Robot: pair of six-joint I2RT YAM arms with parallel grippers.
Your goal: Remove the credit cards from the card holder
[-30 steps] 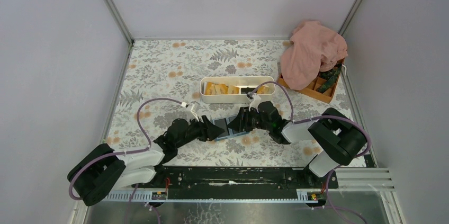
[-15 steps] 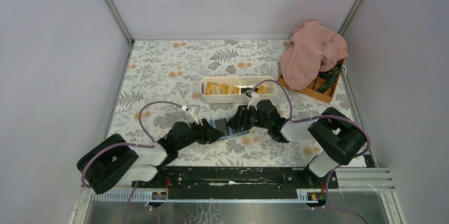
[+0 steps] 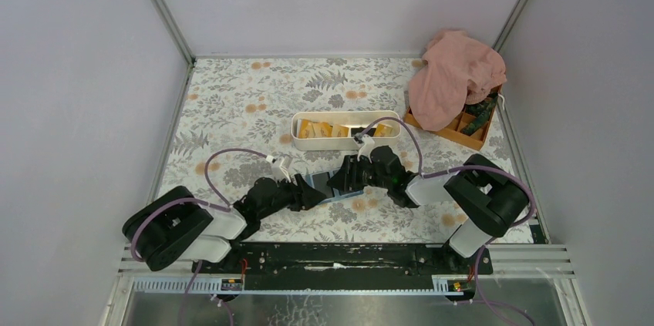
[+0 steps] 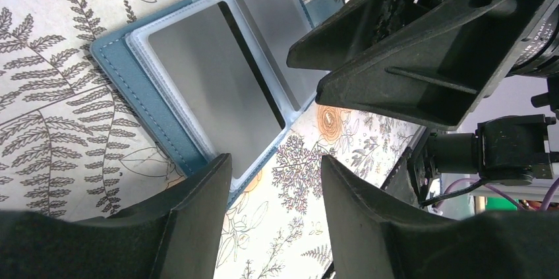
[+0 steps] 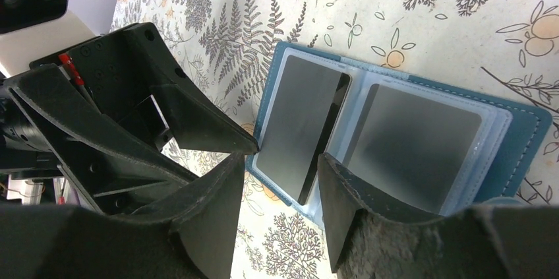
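Observation:
The blue card holder lies open on the floral table between my two grippers. In the left wrist view the card holder shows two pockets, each with a grey-looking card with a dark edge. In the right wrist view the card holder shows the same, a card in each pocket. My left gripper is open and empty at one edge of the holder. My right gripper is open and empty at the opposite edge. I cannot tell whether either one touches the holder. Orange-yellow cards lie in the white tray.
The long white tray stands just behind the grippers. An orange compartment box sits at the back right, partly under a pink cloth. Grey walls close in the table on three sides.
The left arm's elbow has swung to the right and the right gripper has edged slightly left. The card holder has stayed open in the same place.

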